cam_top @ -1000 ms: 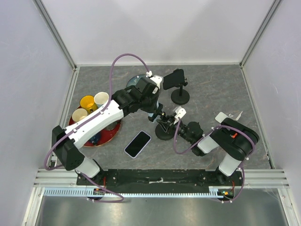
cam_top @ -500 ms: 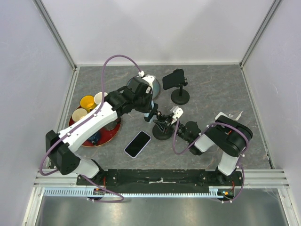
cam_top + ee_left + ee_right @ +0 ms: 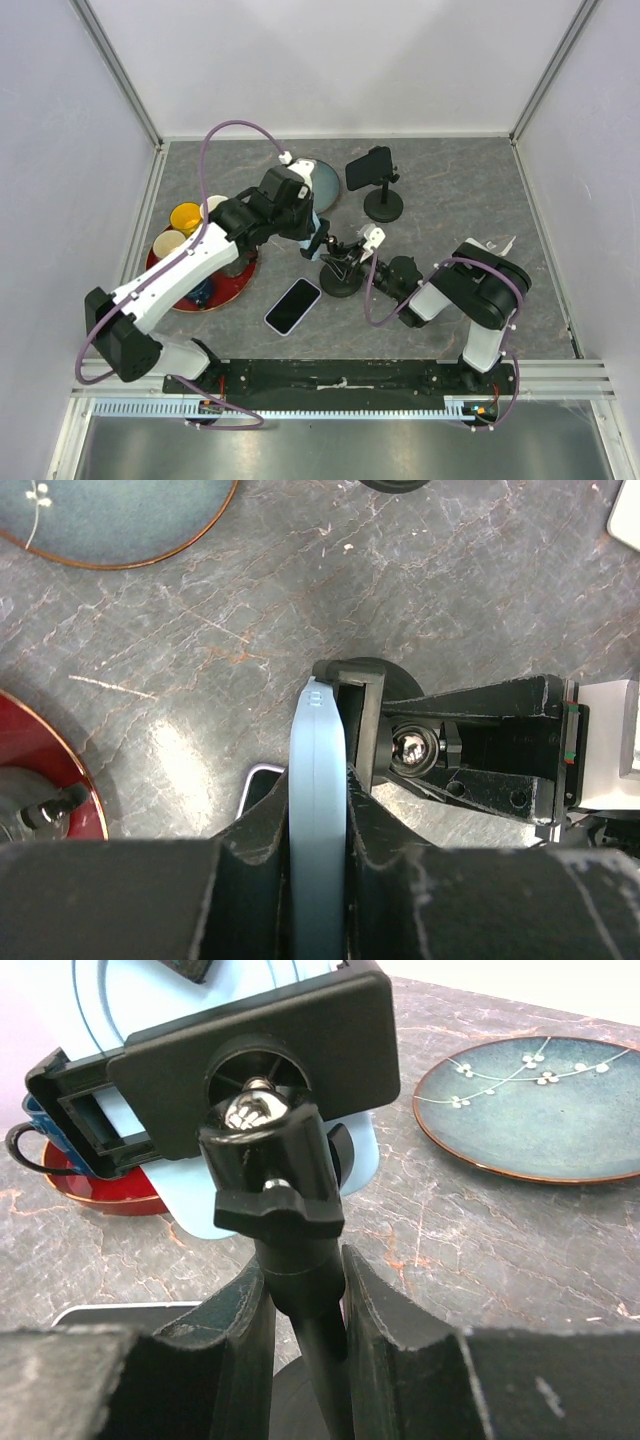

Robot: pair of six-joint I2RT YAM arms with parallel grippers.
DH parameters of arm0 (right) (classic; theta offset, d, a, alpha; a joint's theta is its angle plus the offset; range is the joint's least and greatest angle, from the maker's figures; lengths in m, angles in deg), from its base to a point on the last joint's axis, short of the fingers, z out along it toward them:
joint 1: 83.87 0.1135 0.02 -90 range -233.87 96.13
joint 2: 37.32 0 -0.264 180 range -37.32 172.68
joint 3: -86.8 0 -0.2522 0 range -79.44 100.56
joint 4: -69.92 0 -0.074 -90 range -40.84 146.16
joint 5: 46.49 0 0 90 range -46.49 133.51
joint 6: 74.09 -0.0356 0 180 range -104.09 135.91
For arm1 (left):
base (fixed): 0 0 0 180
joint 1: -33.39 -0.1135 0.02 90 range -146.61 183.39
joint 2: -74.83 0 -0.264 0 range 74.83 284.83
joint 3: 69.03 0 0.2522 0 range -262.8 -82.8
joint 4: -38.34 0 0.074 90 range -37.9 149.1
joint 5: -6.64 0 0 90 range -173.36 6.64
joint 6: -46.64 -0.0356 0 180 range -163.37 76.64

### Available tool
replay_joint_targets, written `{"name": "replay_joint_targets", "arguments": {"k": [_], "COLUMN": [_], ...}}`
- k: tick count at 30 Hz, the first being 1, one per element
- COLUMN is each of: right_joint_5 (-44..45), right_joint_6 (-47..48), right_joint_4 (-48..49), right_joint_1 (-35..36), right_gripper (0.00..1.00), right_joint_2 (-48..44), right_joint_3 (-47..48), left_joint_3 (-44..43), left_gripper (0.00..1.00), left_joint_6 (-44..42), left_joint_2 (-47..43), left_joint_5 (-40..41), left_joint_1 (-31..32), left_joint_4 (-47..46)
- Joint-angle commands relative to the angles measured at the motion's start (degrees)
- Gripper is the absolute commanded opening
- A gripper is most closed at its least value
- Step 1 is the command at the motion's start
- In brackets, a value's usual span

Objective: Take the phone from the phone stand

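A light blue phone (image 3: 318, 780) stands edge-on, and my left gripper (image 3: 318, 815) is shut on its two faces. Its far end lies against the black clamp (image 3: 362, 715) of the phone stand (image 3: 342, 276); the clamp's hook overlaps that end. From behind, the clamp (image 3: 250, 1055) covers the middle of the phone (image 3: 120, 1000). My right gripper (image 3: 302, 1280) is shut on the stand's stem (image 3: 300, 1250), just under the ball joint. From above, the left gripper (image 3: 316, 240) and right gripper (image 3: 368, 262) flank the stand.
A second stand (image 3: 383, 205) with a dark phone (image 3: 368, 167) is behind. Another phone (image 3: 293, 306) lies flat in front of the stand. A blue-green plate (image 3: 325, 182) sits at the back. A red tray (image 3: 240, 272) with cups (image 3: 186, 217) is on the left.
The left arm has swung to the left with the phone in its grip. The stand and the right gripper on its stem have shifted slightly left with it.
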Motion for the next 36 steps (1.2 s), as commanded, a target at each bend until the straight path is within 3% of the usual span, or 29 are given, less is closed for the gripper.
{"name": "replay_joint_targets", "arguments": {"k": [1,10,15,26,32,36], "right_joint_5": [11.3,12.3,13.1,15.3,15.3,14.5], "right_joint_6": [-4.6,-4.9,-5.4,-6.1,-6.2,-6.3], "right_joint_4": [-13.0,-12.8,-12.3,-12.1,-12.1,-13.0], "right_joint_1": [-3.0,-3.0,-3.0,-3.0,-3.0,-3.0], "right_gripper": [0.0,0.0,0.0,0.0,0.0,0.0], "right_joint_2": [5.0,5.1,5.6,5.7,5.9,6.3], "right_joint_3": [-5.5,-5.7,-5.8,-6.3,-6.3,-5.7], "left_joint_3": [-2.2,0.3,-5.9,-11.1,-11.4,-6.5], "left_gripper": [0.02,0.02,0.02,0.02,0.02,0.02], "left_joint_6": [-1.0,0.5,0.2,2.3,3.4,-0.1], "left_joint_2": [-15.1,-9.8,-2.3,3.4,2.3,-2.4], "left_joint_5": [18.8,19.5,25.7,37.3,41.3,34.1], "left_joint_1": [-5.5,-3.5,0.8,1.1,1.1,1.6], "left_joint_4": [-9.1,-6.7,1.4,11.4,11.3,-0.3]}}
